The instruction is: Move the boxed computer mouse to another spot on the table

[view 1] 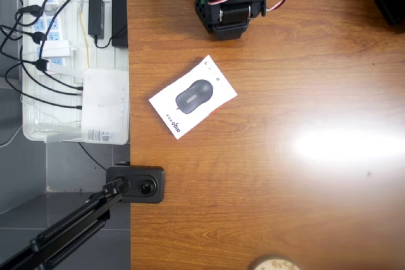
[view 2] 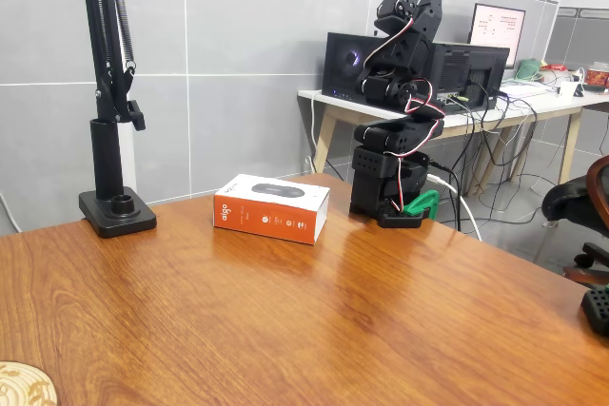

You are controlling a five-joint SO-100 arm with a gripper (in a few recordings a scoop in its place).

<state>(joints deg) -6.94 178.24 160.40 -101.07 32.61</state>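
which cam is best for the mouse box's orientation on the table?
Overhead view: the box shows its whole printed top, lying flat and turned diagonally to the table edges. The fixed view shows the box low and side-on, mostly its orange panel, so the angle is harder to read.

The boxed computer mouse is showing small grey logo text reading "aigo" on its white top in the overhead view; the same logo is appearing in white on its orange side in the fixed view. Other print is staying too small to read.
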